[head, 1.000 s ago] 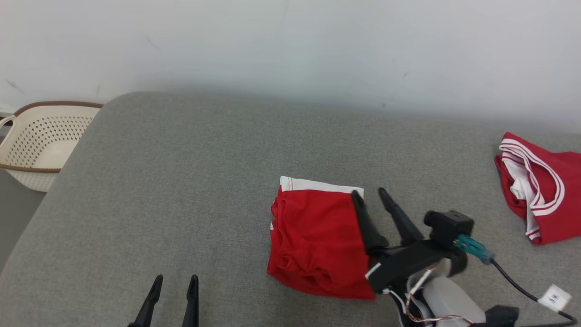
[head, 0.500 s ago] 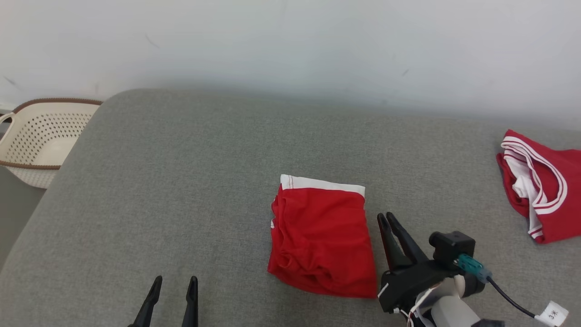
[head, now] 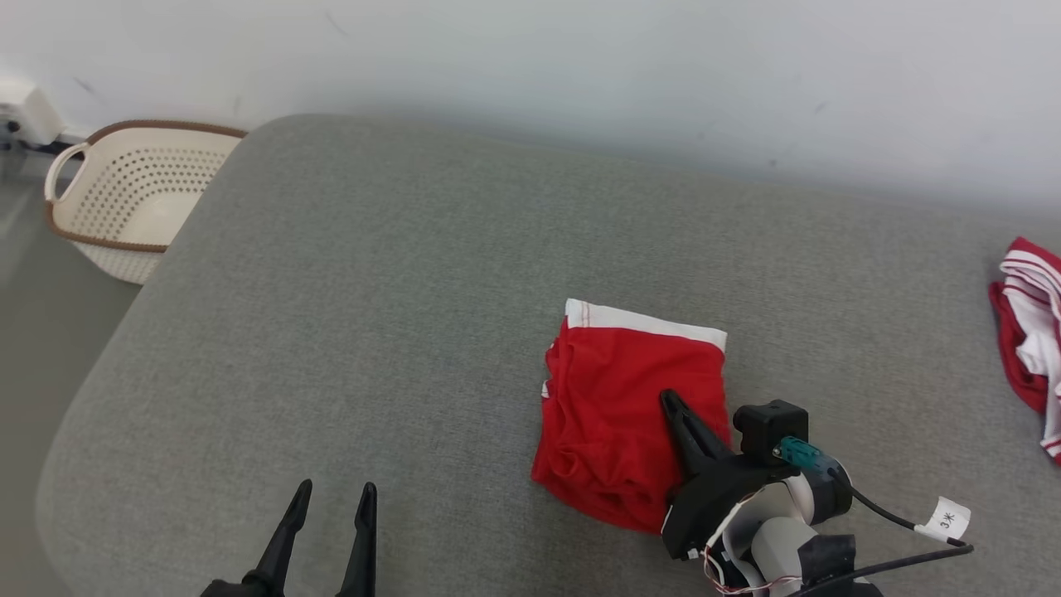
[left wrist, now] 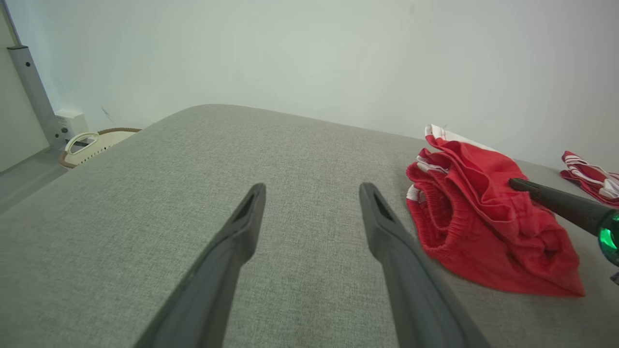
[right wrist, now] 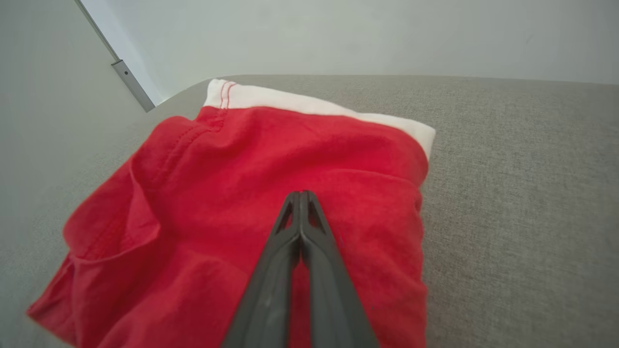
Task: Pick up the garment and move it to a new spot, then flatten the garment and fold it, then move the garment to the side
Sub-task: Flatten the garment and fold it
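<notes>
The garment [head: 617, 398] is a folded red piece with a white band along its far edge, lying on the grey cushion [head: 398, 315]. It also shows in the left wrist view [left wrist: 483, 212] and the right wrist view [right wrist: 242, 159]. My right gripper [head: 667, 398] is shut, its tips [right wrist: 301, 193] resting over the garment's right half with no cloth visibly pinched between them. My left gripper [head: 336, 489] stands open over bare cushion [left wrist: 312, 188], to the left of the garment and apart from it.
A cream perforated basket [head: 133, 195] stands on the floor beyond the cushion's left edge. A second red and white garment [head: 1028, 332] lies at the far right of the cushion. A pale wall runs behind it.
The head camera has shifted. My right gripper has gone from open at the garment's right edge to shut, and its tips now lie over the red cloth. The left gripper stays open.
</notes>
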